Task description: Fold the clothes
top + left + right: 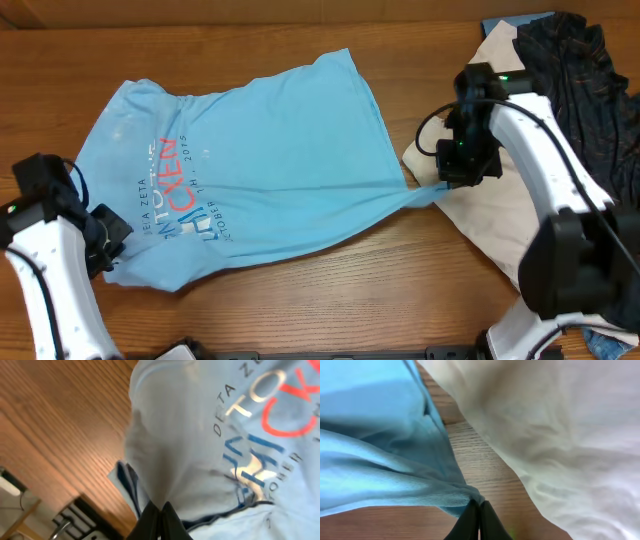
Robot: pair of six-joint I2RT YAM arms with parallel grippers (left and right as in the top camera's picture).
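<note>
T-shirt (370, 435) cloth, light blue, was pinched tight at the tip of the right gripper (479, 507). Its two dark fingers were pressed together with only a thin bit of the shirt's edge between them. The left gripper (161, 510) was squeezed shut the same way on a bunched-up fold of the shirt, next to a dark blue edge.

From above, I could see the fingers of both grippers. Some of the letters on the shirt were lost in folds and hard to read. A cream garment (490, 225) lay partly under the right arm. A black garment (585, 80) sat on it at the far right, and the side of the picture cut it off.

The shirt lay on the wooden table (300, 320), left of the middle, with its print facing up. It was wrinkled and not flat. The letters were white, blue and coral-red and ran sideways. One corner was pulled out into a long, thin point that reached right to the right gripper, just beside the cream garment. The left gripper held the shirt's other end, near the letters.
</note>
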